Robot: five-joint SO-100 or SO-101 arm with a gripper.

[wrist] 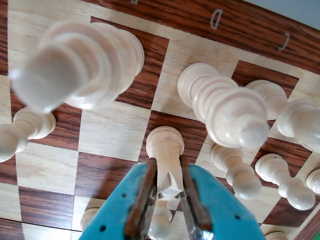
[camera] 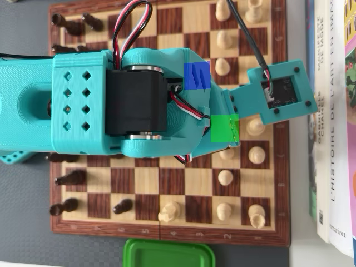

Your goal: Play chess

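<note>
Hand (wrist: pixel 167 192) is clamped narrow on a white knight (wrist: pixel 165 150): in the wrist view both teal fingers (wrist: pixel 220 210) squeeze its stem, and the knight's base sits on a dark square of the chessboard (wrist: pixel 107 132). Can't tell if the base is actually touching the board or just above it. The knight's head shows between the fingers.

Wrist view is blurry up close. A big white piece (wrist: pixel 75 62) at upper left is out of focus, type unreadable. Another tall white piece (wrist: pixel 225 107) sits just right of the held knight, with more white pawns (wrist: pixel 235 170) behind it, and some are cut off at the right and bottom edges. The letters D and C on the board's border are legible.

In the overhead view the teal arm (camera: pixel 111 100) covers the middle of the chessboard (camera: pixel 167 222), so the hand and the held knight are not visible there. The wrist camera mount (camera: pixel 281 92) overhangs the white side. Dark pieces (camera: pixel 69 178) are on the left, partly under the arm. White pieces (camera: pixel 225 178) are on the right. A white knight (camera: pixel 168 211) sits near the bottom edge.

Off the board on the grey worktop (camera: pixel 33 245): a green lid (camera: pixel 167 255) cut off at the bottom, and books (camera: pixel 334 128) cut off at the right.
</note>
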